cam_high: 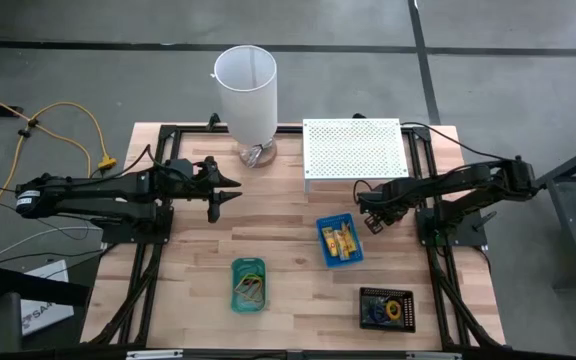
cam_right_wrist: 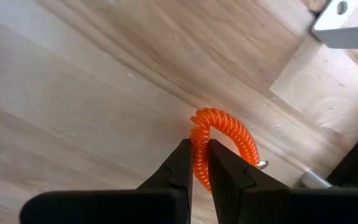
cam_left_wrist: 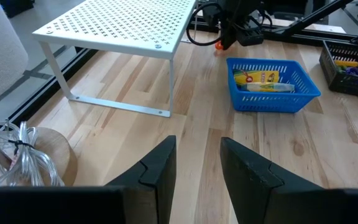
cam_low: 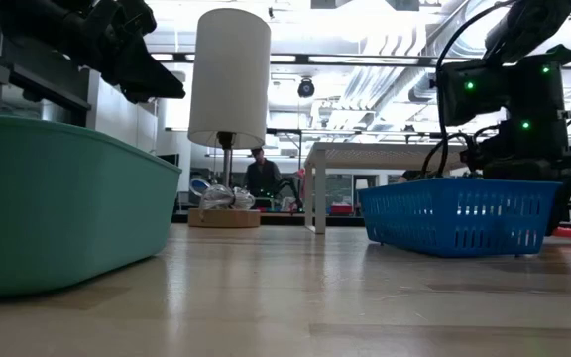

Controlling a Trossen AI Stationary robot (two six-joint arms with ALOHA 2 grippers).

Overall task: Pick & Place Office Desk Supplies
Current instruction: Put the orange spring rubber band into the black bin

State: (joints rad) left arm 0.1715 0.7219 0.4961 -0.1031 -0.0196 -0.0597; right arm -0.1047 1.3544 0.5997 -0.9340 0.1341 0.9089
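Right gripper [cam_right_wrist: 201,163], dark matte tapered fingers, closed to a narrow slit on an orange coiled cord [cam_right_wrist: 219,140]: a tight glossy plastic spiral bent into an arch, with a small metal ring at its far end. The coil sits pinched between the fingertips just above pale, straight-grained butcher-block wood [cam_right_wrist: 73,93]. From above, the right gripper [cam_high: 372,222] sits just beside the blue tray [cam_high: 339,241], between it and the white perforated metal shelf [cam_high: 353,148]; the coil itself cannot be made out there. Blue tray is a rectangular plastic mesh basket holding flat yellow oblong packets [cam_left_wrist: 257,78], seen past the left arm's fingers. Left gripper [cam_left_wrist: 197,171] hangs over bare wood, its two blocky dark fingers parted with a clear gap, nothing between them; in the overhead picture the left gripper [cam_high: 230,192] lies just short of the lamp base. The lamp has a tall white cylindrical shade [cam_high: 246,95] on a round wooden base [cam_left_wrist: 51,158], with a bundled clear cable [cam_left_wrist: 20,158] coiled on it. Nearer the table's front edge than either gripper: a green tray [cam_high: 249,284], smooth-walled, with thin rubber-band loops [cam_high: 251,290] inside, and a black mesh tray [cam_high: 387,308] with small blue and yellow items I cannot identify.
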